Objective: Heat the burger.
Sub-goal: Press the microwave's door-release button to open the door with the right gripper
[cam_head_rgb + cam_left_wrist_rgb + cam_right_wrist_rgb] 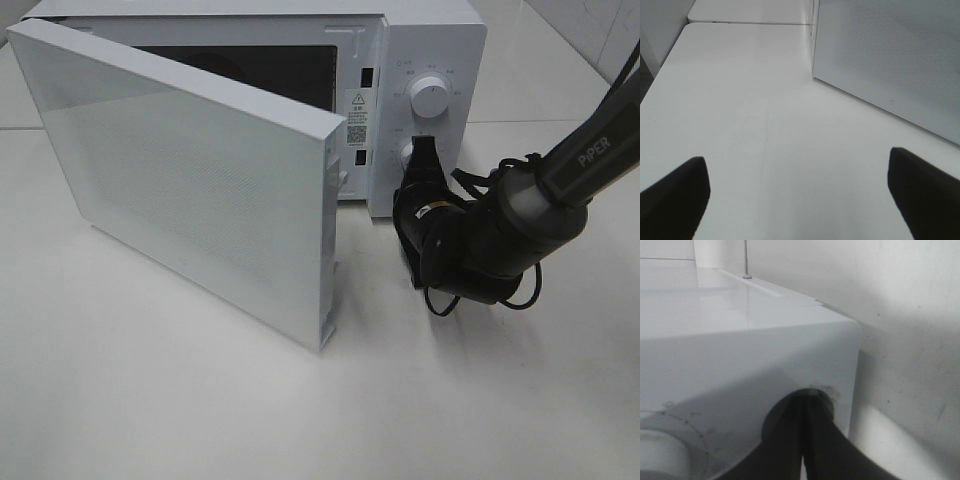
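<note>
The burger is not in view; the open door hides most of the dark cavity of the white microwave point(430, 40). The microwave door point(180, 180) stands swung out to the left and also shows in the left wrist view point(890, 50). My right gripper point(422, 150) is at the control panel, its fingers pressed together on the lower knob point(405, 155) below the upper knob point(430, 97). In the right wrist view the right gripper point(802, 405) covers that knob against the microwave front point(740, 340). My left gripper point(797, 195) is open and empty over bare table.
The white table point(150, 400) runs around the microwave. The open door reaches far out over the table's left middle. A seam to a second table point(750, 22) lies behind. The right arm and its cables point(500, 240) hang right of the microwave.
</note>
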Controlling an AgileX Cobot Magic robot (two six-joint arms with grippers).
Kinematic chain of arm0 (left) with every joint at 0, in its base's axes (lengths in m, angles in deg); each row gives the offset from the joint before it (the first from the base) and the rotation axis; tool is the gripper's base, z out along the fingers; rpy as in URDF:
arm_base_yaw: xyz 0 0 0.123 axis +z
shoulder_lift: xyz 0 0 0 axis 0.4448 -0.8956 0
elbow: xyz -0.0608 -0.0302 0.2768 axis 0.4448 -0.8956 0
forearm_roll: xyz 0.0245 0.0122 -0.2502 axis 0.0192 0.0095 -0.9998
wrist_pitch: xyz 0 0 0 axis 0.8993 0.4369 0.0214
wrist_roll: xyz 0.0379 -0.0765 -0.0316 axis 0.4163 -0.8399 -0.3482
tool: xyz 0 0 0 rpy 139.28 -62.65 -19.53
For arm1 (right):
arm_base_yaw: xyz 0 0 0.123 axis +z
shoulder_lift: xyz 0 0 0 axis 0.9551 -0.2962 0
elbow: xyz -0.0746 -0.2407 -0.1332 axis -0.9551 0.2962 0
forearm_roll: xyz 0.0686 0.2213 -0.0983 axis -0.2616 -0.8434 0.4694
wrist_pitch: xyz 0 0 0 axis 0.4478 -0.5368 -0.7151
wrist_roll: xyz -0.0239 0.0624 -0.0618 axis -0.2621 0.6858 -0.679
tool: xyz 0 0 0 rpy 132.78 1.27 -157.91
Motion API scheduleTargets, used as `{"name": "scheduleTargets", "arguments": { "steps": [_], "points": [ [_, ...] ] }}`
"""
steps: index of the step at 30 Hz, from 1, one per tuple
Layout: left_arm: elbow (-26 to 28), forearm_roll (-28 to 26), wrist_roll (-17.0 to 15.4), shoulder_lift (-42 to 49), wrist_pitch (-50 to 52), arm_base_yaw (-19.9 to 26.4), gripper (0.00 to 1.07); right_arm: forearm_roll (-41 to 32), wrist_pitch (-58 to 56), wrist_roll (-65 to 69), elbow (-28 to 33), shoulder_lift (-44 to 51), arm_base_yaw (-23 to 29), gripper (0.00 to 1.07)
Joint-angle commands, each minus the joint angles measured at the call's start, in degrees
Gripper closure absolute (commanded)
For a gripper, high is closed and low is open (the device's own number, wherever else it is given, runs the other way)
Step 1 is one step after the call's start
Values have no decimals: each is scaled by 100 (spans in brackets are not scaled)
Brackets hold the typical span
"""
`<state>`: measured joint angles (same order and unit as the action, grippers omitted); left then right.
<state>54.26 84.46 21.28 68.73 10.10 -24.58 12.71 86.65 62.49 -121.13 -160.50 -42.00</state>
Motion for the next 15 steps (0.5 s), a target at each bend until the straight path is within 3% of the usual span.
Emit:
{"name": "scheduleTargets", "arguments": {
  "steps": [1, 15],
  "points": [
    [0, -40, -29, 103, 46, 29, 18, 384, 1008, -132, -424, 92, -183, 107],
    [0, -40, -29, 103, 46, 29, 18, 344, 109, 63, 115, 504, -172, 107]
  ]
}}
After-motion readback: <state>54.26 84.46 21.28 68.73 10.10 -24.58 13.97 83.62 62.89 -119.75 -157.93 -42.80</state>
